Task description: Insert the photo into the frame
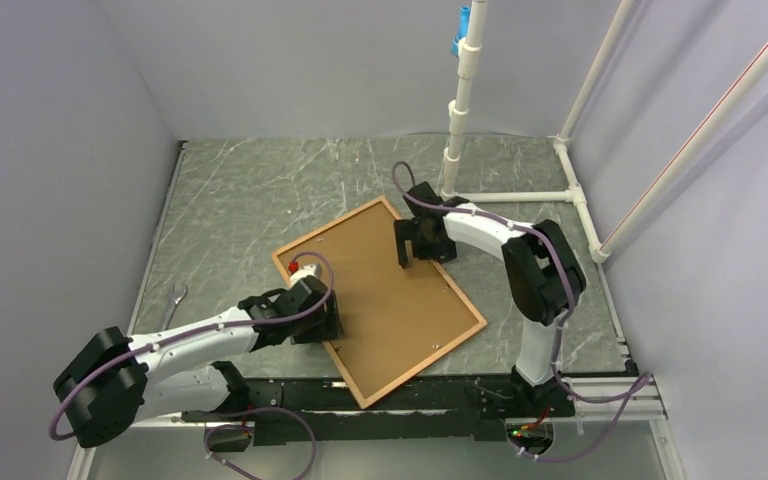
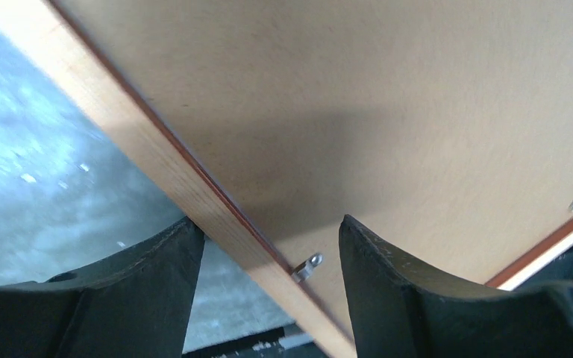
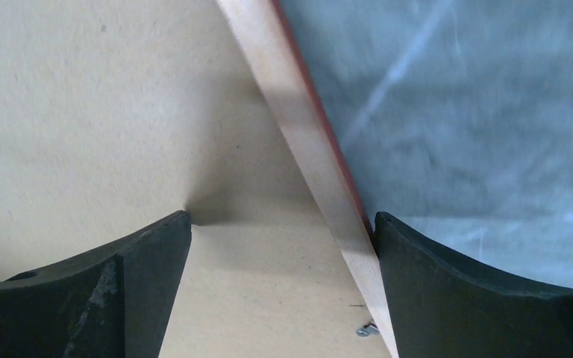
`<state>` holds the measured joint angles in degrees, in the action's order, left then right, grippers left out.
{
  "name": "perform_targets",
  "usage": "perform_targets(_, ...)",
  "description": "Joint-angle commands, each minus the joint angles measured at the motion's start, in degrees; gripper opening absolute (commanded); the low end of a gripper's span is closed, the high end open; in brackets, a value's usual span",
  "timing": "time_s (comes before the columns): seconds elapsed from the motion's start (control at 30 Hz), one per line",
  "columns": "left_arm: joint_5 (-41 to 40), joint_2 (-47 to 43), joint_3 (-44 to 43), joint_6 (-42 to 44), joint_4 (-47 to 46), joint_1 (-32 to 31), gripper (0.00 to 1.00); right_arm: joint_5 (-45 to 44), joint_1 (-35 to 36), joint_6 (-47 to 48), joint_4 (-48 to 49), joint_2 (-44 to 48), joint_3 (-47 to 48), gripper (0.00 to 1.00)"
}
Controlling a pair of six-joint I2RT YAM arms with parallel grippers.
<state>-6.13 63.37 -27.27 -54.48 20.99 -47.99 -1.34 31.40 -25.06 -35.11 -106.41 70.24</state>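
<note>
Orange-brown wood rims the frame (image 1: pixel 457 338), which lies face down and slantwise at the middle of the counter (image 1: pixel 250 190), its plain brown backing board (image 1: pixel 390 290) filling the opening. The photo shows in no view, and I cannot tell whether it lies under the board. At the frame's 9 o'clock side the left gripper (image 1: pixel 325 315) (image 2: pixel 268 231) is spread wide astride the rail, one finger outside over the counter and the other over the board, pinching nothing. At 1 o'clock the right gripper (image 1: pixel 410 245) (image 3: pixel 282 224) stands the same way, spread across the opposite rail with its outer finger just against the wood. A small metal tab (image 2: pixel 307 265) sits on the board's edge beside the rail. The frame looks stiff and fairly light, but its pane probably makes it fragile, and the thin rail lying flat offers little purchase. Opposite rails look the safest hold. The board seems thin and rigid, best lifted by an edge once the tabs are freed.
</note>
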Motion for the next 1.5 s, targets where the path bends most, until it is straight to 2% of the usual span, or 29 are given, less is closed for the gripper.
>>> perform_targets(0.0, 6.34, 1.34, -2.24, -10.08, -4.03, -8.34, 0.69, 4.86, 6.52, -0.35, 3.05, -3.21, 9.4, 0.93)
perform_targets(0.1, 5.01, 4.5, -6.19, -9.55, -1.07, -10.81, 0.71, -1.07, 7.78, -0.3, 0.46, -2.88, 12.12, 0.99)
perform_targets(0.37, 2.87, 8.43, -10.29, -10.59, 1.44, -14.16, 0.73, -13.78, 7.5, -2.82, -5.5, 7.83, 6.75, 1.0)
perform_targets(0.57, 1.71, 9.3, -11.43, -10.69, 0.79, -15.79, 0.74, -11.63, 5.44, -3.08, -1.76, 18.14, -2.22, 1.0)
perform_targets(0.67, 1.38, 9.58, -12.58, -10.99, 2.57, -16.35, 0.74, -13.55, 5.1, -4.39, -7.69, 19.07, -0.58, 1.0)
perform_targets(0.77, -0.51, 6.82, -12.97, -11.6, 5.04, -16.7, 0.74, -10.55, 5.08, -7.57, -8.17, 26.17, -7.89, 1.0)
perform_targets(0.9, -5.87, 1.87, -16.78, -11.1, 14.66, -16.7, 0.74, -4.9, 5.09, -13.67, -8.44, 36.0, -20.49, 1.0)
perform_targets(1.0, -11.87, 0.26, -24.06, -9.44, 25.61, -16.65, 0.75, -1.59, 5.23, -16.65, -8.76, 40.22, -26.49, 1.0)
perform_targets(1.13, -20.44, 0.86, -36.99, -6.68, 38.14, -16.37, 0.81, -0.82, 5.88, -18.54, -9.1, 41.59, -30.31, 1.0)
perform_targets(1.2, -23.24, 1.28, -42.84, -5.12, 41.56, -15.67, 0.82, -0.67, 6.27, -18.85, -9.11, 40.9, -31.5, 0.99)
perform_targets(1.3, -23.84, 0.97, -47.75, -1.98, 41.68, -13.99, 0.83, 0.48, 7.45, -19.63, -7.06, 38.8, -33.42, 0.95)
perform_targets(1.47, -18.58, -1.25, -47.02, 2.7, 35.97, -8.68, 0.83, 0.69, 10.59, -21.62, -0.89, 33.54, -35.73, 0.83)
